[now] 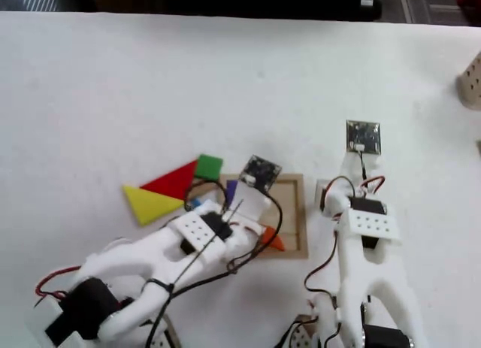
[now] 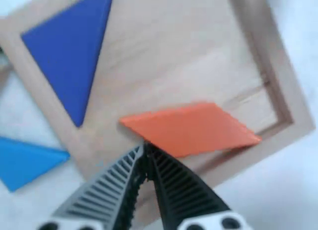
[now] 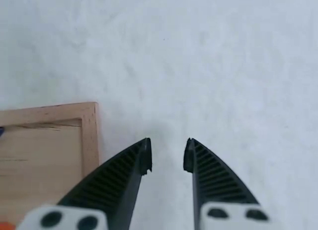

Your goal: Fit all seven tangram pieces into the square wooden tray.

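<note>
The square wooden tray (image 2: 283, 98) lies under my left arm (image 1: 199, 231). A dark blue triangle (image 2: 74, 56) sits inside it against one corner. An orange parallelogram (image 2: 191, 128) rests flat in the tray near the rim. My left gripper (image 2: 145, 149) is shut, its tips touching the near edge of the orange piece. Beside the tray lies a light blue triangle (image 2: 25, 160). Red triangle (image 1: 173, 181), green square (image 1: 208, 167) and yellow triangle (image 1: 150, 204) lie left of the tray (image 1: 299, 213). My right gripper (image 3: 167, 158) hangs open over bare table, just past the tray's corner (image 3: 89, 120).
The right arm (image 1: 366, 224) stands to the right of the tray. A pale perforated block (image 1: 470, 81) sits at the far right edge of the white table (image 1: 225, 85). Wires loop around both arms.
</note>
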Robot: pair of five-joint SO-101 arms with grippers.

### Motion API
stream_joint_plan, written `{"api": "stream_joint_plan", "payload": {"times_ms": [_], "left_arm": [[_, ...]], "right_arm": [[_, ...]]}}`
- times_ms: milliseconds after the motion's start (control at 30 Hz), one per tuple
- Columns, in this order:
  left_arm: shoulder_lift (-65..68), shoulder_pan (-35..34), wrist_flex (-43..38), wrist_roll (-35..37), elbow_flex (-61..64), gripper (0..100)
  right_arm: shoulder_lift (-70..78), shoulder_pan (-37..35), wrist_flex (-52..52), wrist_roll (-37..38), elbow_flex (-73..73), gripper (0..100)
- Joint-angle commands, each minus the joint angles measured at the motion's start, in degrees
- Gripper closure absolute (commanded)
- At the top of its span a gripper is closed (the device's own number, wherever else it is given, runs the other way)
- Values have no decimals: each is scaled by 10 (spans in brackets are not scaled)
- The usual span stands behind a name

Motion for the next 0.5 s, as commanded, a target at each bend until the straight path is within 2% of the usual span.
{"api": "stream_joint_plan", "payload": {"times_ms": [0,233,467], "left_arm": [[2,-39,-74,-2,-17,977],[3,-87,-167,-2,-17,977],[-31,-63,-186,-1,-12,977]], "right_arm": [[1,-5,-15,1,-29,879],[1,-5,-15,1,-29,879],[1,-5,-15,1,-29,879]]}}
